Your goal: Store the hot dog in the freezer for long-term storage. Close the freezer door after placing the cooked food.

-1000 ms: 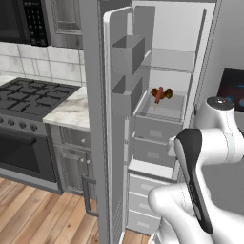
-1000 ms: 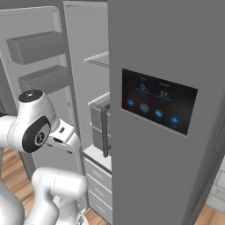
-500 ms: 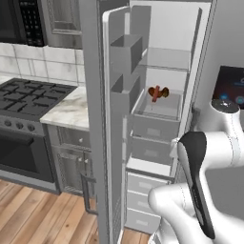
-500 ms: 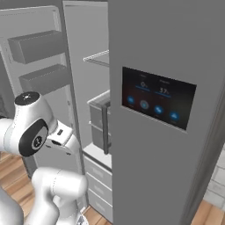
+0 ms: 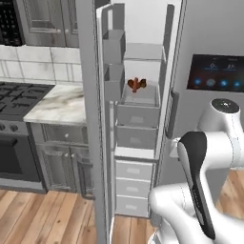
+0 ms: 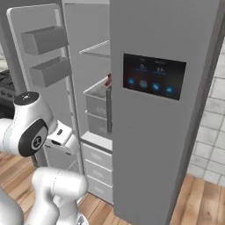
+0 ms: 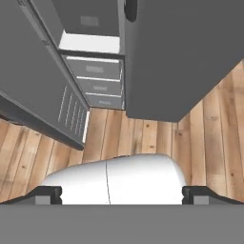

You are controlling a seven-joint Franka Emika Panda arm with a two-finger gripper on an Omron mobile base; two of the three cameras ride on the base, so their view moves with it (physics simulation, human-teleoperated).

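fingers (image 7: 122,194) apart, empty, aimed at floor. hot dog (image 5: 137,84) at 12 o'clock in freezer (image 5: 139,102): likely light, soft; best gripped mid-length.

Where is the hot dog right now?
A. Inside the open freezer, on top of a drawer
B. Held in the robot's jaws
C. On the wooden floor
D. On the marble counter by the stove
A: the hot dog lies in the freezer, whose freezer door stands open.
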